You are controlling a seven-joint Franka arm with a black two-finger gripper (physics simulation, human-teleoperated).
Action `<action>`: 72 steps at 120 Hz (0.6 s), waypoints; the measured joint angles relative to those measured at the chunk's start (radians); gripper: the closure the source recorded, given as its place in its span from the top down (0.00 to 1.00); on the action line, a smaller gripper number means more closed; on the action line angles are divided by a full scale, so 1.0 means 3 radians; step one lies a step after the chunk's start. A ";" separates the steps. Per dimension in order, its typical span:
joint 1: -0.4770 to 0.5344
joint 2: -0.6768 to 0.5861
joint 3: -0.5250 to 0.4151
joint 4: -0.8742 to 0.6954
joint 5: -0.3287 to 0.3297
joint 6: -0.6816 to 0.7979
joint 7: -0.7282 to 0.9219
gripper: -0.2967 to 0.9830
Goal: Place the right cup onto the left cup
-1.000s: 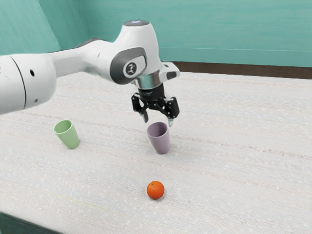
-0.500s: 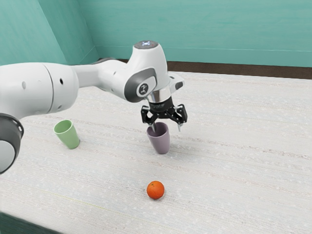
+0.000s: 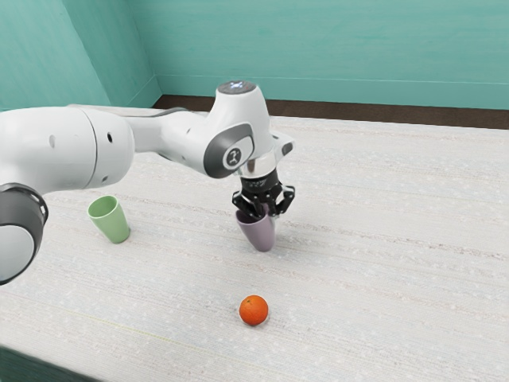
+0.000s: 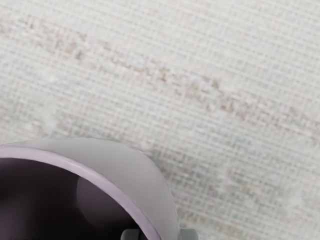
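Pale, woven-looking tabletop (image 3: 382,278) bears the purple cup (image 3: 256,232); the gripper (image 3: 268,212) is nearly closed, pinching its wall at the rim. Likely light, stiff and slick, it suits that rim hold.

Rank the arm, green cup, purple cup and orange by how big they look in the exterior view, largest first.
1. Arm
2. Green cup and purple cup: too alike to rank
3. Orange

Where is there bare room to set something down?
Bare tabletop lies between the green cup and purple cup, and from the orange toward the exterior view's right. It is crowded at the purple cup, where the gripper pinches the rim.
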 joint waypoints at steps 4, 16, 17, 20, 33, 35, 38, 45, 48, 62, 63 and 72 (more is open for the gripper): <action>0.0001 0.0010 0.0000 -0.0002 -0.0011 0.0002 -0.0013 0.21; 0.0002 0.0023 0.0001 -0.0004 -0.0028 0.0007 -0.0050 0.19; 0.0002 0.0024 0.0001 -0.0005 -0.0029 0.0007 -0.0053 0.19; 0.0002 0.0023 0.0001 -0.0005 -0.0030 0.0008 -0.0061 0.18; 0.0002 0.0014 0.0002 0.0004 -0.0025 0.0005 -0.0092 0.18; 0.0002 0.0007 0.0003 0.0009 -0.0022 0.0002 -0.0096 0.18; 0.0002 -0.0006 0.0004 0.0016 -0.0016 -0.0003 -0.0098 0.18; 0.0010 -0.0052 0.0022 0.0027 0.0012 -0.0028 -0.0094 0.18; 0.0021 -0.0085 0.0030 0.0028 0.0034 -0.0045 -0.0089 0.18; 0.0104 -0.0337 0.0141 0.0034 0.0139 -0.0226 -0.0046 0.18; 0.0119 -0.0361 0.0147 0.0035 0.0147 -0.0245 -0.0043 0.18; 0.0278 -0.0541 0.0173 0.0032 0.0207 -0.0423 -0.0016 0.17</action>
